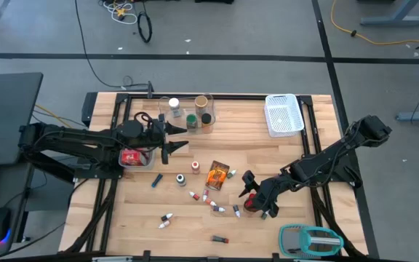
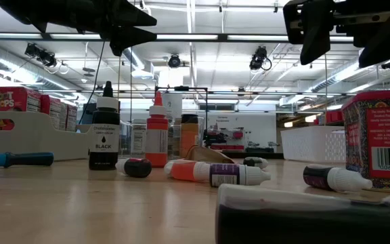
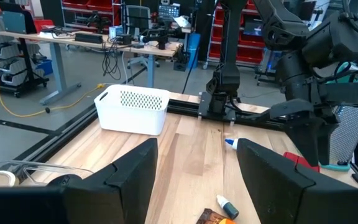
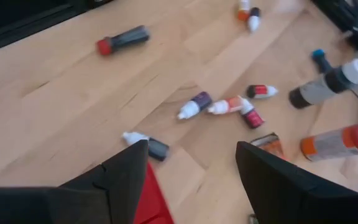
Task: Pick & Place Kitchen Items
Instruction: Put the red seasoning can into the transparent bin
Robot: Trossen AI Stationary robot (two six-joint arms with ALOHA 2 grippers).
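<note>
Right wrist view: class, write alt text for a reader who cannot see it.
Two dark open fingers of the right gripper hang above a pale wooden table scattered with small dropper vials, directly over a red box.

Pale, matt wooden table (image 1: 268, 156) — glossy plastic vials (image 4: 194, 104), white perforated plastic basket (image 3: 133, 111).

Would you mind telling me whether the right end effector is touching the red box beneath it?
No. In the right wrist view the red box shows between the right end effector fingers, but the low view shows a gap above it.
</note>
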